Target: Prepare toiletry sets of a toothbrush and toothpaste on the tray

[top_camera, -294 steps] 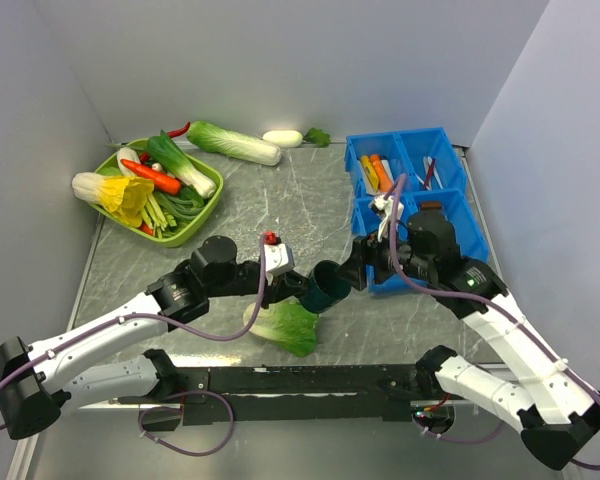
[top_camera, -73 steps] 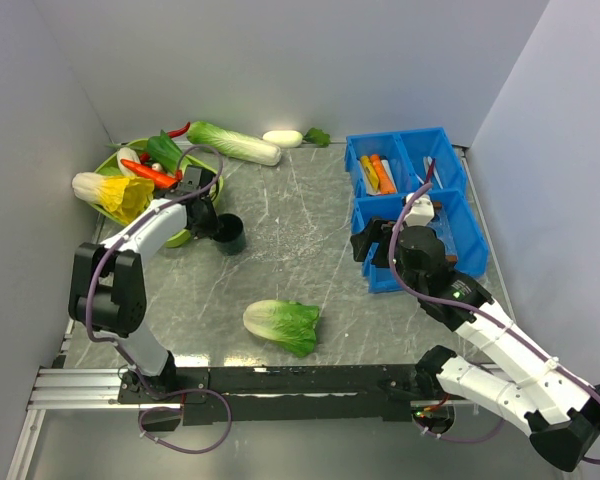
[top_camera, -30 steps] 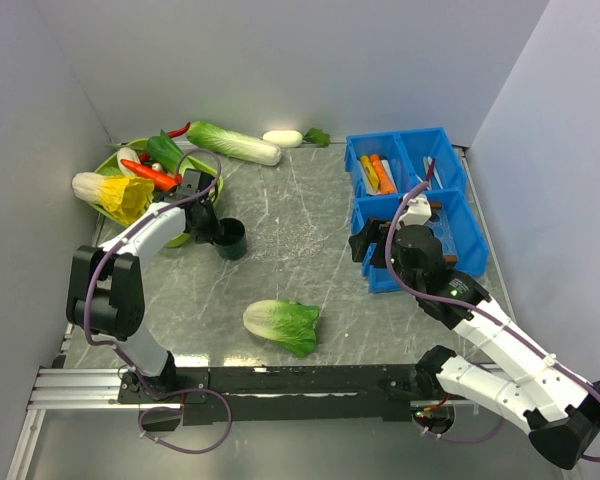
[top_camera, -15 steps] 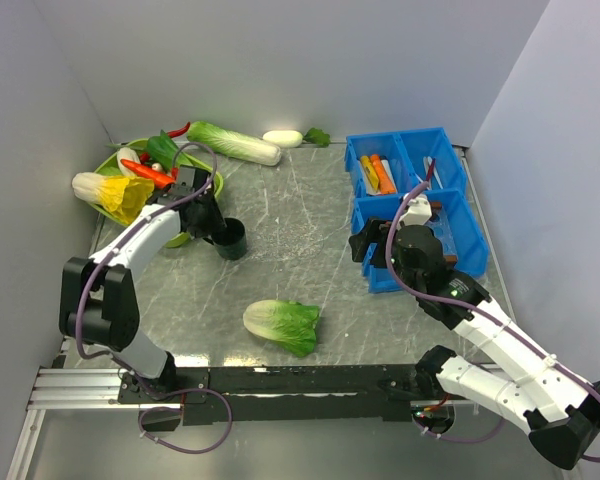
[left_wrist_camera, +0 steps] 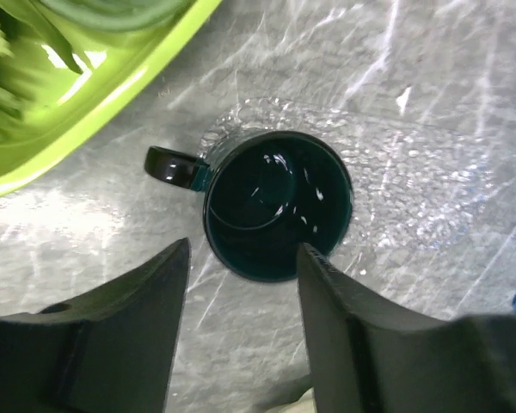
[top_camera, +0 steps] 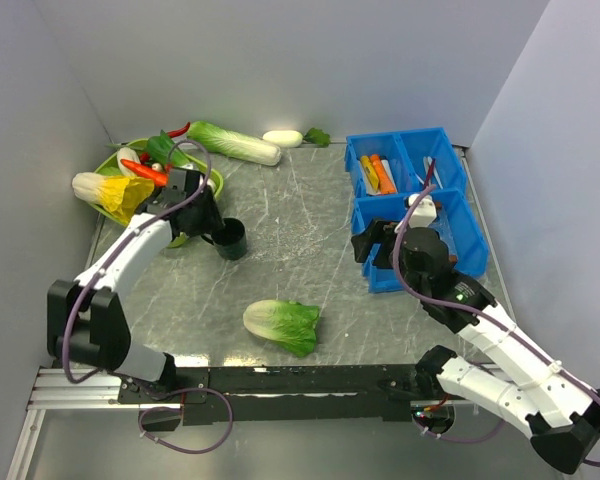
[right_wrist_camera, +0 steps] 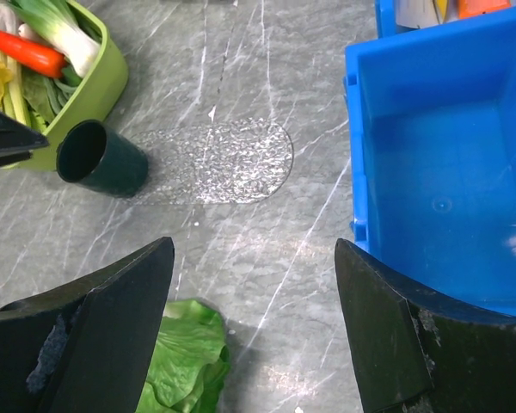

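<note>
Yellow and orange toothpaste (top_camera: 374, 173) tubes lie in the back-left compartment of the blue bin (top_camera: 458, 222). Thin toothbrush (top_camera: 429, 172) sticks lie in the compartment to their right. A clear, textured oval tray (right_wrist_camera: 228, 159) lies flat on the table. A dark green mug (left_wrist_camera: 278, 205) stands on its left end. My left gripper (left_wrist_camera: 243, 249) is open, its fingertips just short of the mug and nothing between them. My right gripper (right_wrist_camera: 254, 245) hangs open and empty over the table beside the bin's front compartment.
A lime basket (top_camera: 108, 165) full of vegetables sits at the back left, close to the mug (top_camera: 231, 238). A lettuce head (top_camera: 282, 326) lies near the front middle. A long cabbage (top_camera: 233, 142) and a white radish (top_camera: 282, 138) lie along the back wall.
My left gripper has opened and drawn back off the mug, which now stands upright beside the basket. The left arm's elbow has swung left. The right arm has barely moved.
</note>
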